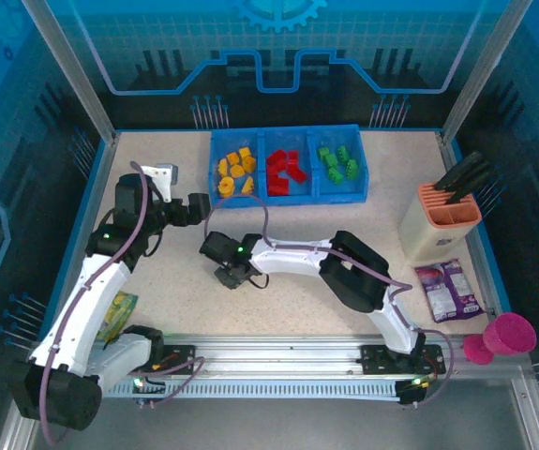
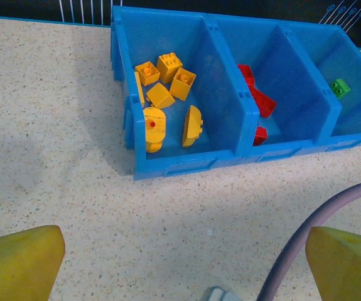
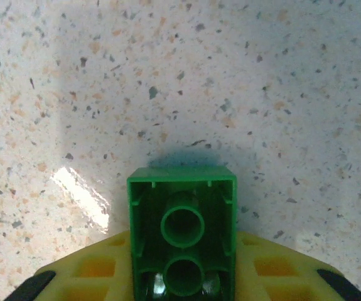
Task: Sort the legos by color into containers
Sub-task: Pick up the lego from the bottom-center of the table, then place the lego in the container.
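My right gripper (image 3: 181, 263) is shut on a green lego (image 3: 181, 207), whose hollow underside faces the wrist camera just above the speckled table. From above, this gripper (image 1: 230, 274) hangs low over the table's middle, in front of the blue tray (image 1: 286, 131). The tray's left compartment holds several yellow legos (image 1: 234, 173), the middle one red legos (image 1: 288, 169), the right one green legos (image 1: 338, 162). My left gripper (image 1: 194, 208) is open and holds nothing, left of the tray; its yellow fingers (image 2: 23, 263) frame bare table before the yellow legos (image 2: 167, 94).
A salmon holder with black tools (image 1: 441, 217) stands at the right. A purple snack packet (image 1: 445, 289) and a pink cup (image 1: 508, 336) lie near the front right. A yellow-green packet (image 1: 119, 314) sits beside the left arm.
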`<state>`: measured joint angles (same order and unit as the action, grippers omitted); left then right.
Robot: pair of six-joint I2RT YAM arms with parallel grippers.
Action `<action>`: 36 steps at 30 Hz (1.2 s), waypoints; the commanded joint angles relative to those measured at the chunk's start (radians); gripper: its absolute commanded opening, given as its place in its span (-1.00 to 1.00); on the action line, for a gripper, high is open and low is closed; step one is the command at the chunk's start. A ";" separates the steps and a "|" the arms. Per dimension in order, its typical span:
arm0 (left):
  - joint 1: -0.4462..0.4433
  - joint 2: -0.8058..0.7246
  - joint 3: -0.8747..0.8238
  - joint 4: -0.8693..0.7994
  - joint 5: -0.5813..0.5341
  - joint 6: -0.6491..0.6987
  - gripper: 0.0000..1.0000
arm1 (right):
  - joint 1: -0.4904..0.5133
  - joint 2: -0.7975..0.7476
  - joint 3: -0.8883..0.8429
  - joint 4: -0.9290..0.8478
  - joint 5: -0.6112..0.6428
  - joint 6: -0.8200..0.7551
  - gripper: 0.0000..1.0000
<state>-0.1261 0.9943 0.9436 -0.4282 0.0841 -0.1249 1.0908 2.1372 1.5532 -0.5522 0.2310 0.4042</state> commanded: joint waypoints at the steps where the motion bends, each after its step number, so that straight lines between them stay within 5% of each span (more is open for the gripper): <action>1: 0.008 0.007 -0.006 0.005 0.002 0.010 0.99 | -0.063 -0.115 -0.106 -0.042 -0.016 0.015 -0.42; 8: 0.011 0.023 -0.001 0.002 -0.004 0.013 0.98 | -0.218 -0.442 -0.319 -0.140 0.095 -0.040 -0.39; 14: 0.013 0.032 0.005 -0.006 -0.002 0.015 0.98 | -0.507 -0.542 -0.321 -0.091 0.072 -0.228 -0.41; 22: 0.014 0.029 0.012 -0.012 -0.040 0.015 0.99 | -0.755 -0.304 -0.001 -0.066 0.025 -0.379 -0.41; 36: 0.019 0.045 0.020 -0.021 -0.053 0.024 0.99 | -0.891 0.109 0.483 -0.143 -0.157 -0.343 -0.41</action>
<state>-0.1196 1.0294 0.9440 -0.4381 0.0410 -0.1215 0.2054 2.1967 1.9518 -0.6453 0.1600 0.0368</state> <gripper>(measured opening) 0.992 0.317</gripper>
